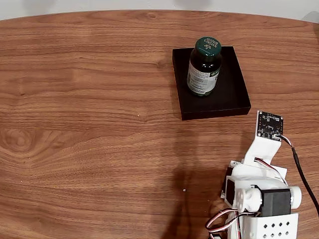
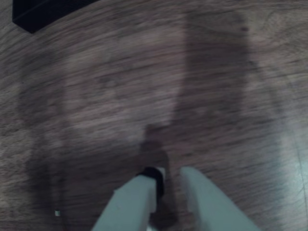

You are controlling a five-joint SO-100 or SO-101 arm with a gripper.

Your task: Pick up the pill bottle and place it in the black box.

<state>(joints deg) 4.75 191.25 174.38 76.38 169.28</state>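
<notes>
One pill bottle (image 1: 204, 66), dark glass, green cap with gold lettering, white-and-green label: stands upright inside the black box (image 1: 234, 97), toward its far-left part in the fixed view, well apart from the claw and free of any grip.

One black box, shallow, low-walled: rests flat on the desk (image 1: 89, 124), ahead of the arm in the fixed view; in the wrist view only a dark corner (image 2: 43, 12) enters at upper left, far up and left of the claw tips.

One claw (image 2: 172, 175), white fingers, one tip wrapped in black: enters the wrist view from the bottom edge, tips nearly together with a narrow gap, pinching nothing, above bare wood grain with its shadow just beyond.

One arm (image 1: 259, 199), white with black servos and red-black-white wiring: at the lower right of the fixed view, carrying a small black circuit board (image 1: 269, 124) on a white bracket.

One desk, wood-grain surface.
</notes>
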